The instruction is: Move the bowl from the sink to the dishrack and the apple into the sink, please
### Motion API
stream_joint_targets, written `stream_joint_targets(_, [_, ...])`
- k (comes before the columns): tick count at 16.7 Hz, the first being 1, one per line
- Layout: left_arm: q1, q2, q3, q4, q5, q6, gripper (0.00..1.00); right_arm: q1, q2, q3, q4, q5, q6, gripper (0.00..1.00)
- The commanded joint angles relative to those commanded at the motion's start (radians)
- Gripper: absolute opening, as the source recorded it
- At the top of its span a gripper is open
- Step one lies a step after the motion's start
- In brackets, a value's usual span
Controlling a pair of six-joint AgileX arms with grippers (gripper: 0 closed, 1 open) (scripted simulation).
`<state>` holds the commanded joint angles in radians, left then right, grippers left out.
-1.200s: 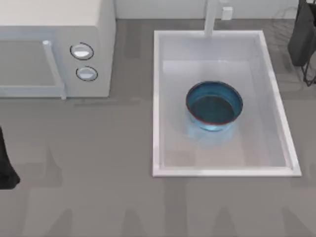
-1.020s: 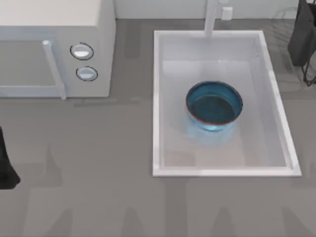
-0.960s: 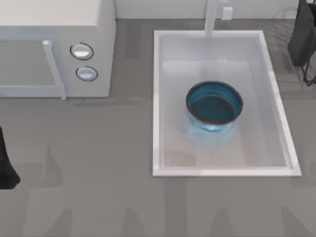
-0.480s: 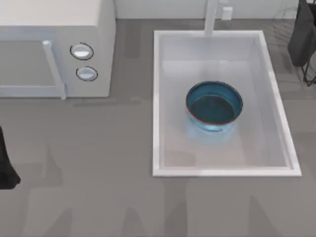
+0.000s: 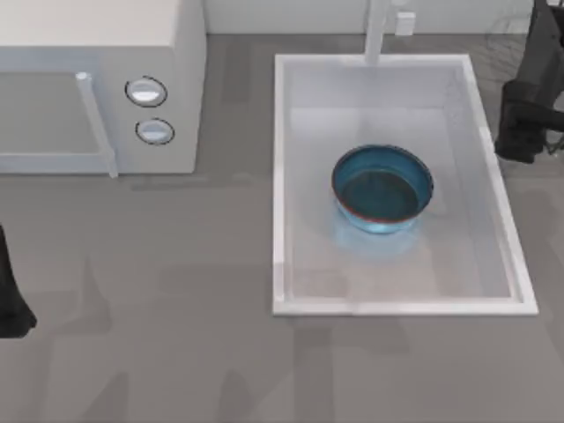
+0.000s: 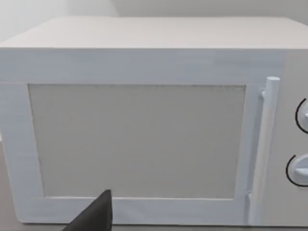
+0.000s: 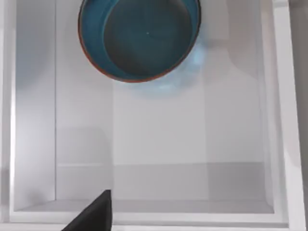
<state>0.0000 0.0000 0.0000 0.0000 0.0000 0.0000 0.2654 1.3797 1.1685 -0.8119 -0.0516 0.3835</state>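
The deep blue bowl [image 5: 382, 189] with its thin red-orange rim stands upright in the middle of the white sink [image 5: 280, 194]. In the right wrist view the bowl [image 7: 139, 38] lies on the basin floor of the sink [image 7: 284, 120], well beyond a dark part of my right gripper [image 7: 96, 214]. Seen from above, my right gripper [image 5: 518, 134] hangs just outside the sink's right rim, to the right of the bowl and apart from it. Thin wires of the dishrack [image 5: 555, 145] show at the far right edge behind that arm. The apple is out of view.
A white microwave [image 5: 97, 88] with two round knobs stands at the back left, and its door [image 6: 139, 139] faces the left wrist camera. A white faucet [image 5: 377, 31] rises at the sink's far rim. My left arm [image 5: 9, 295] is parked at the left edge.
My right arm has come in from the far right edge, moving left and nearer toward the sink's right rim. The bowl and my left arm have not moved.
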Motion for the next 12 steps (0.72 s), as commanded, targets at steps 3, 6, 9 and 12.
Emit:
stream_joint_targets(3, [0.000, 0.000, 0.000, 0.000, 0.000, 0.000, 1.00, 0.065, 0.348, 0.307, -0.182, -0.008, 0.071, 1.00])
stream_joint_targets(6, [0.000, 0.000, 0.000, 0.000, 0.000, 0.000, 1.00, 0.124, 0.664, 0.618, -0.324, 0.004, 0.123, 1.00])
stream_joint_targets(9, [0.000, 0.000, 0.000, 0.000, 0.000, 0.000, 1.00, 0.176, 0.930, 0.913, -0.416, 0.037, 0.155, 1.00])
stream_joint_targets(12, [0.000, 0.000, 0.000, 0.000, 0.000, 0.000, 1.00, 0.217, 1.131, 1.160, -0.459, 0.087, 0.170, 1.00])
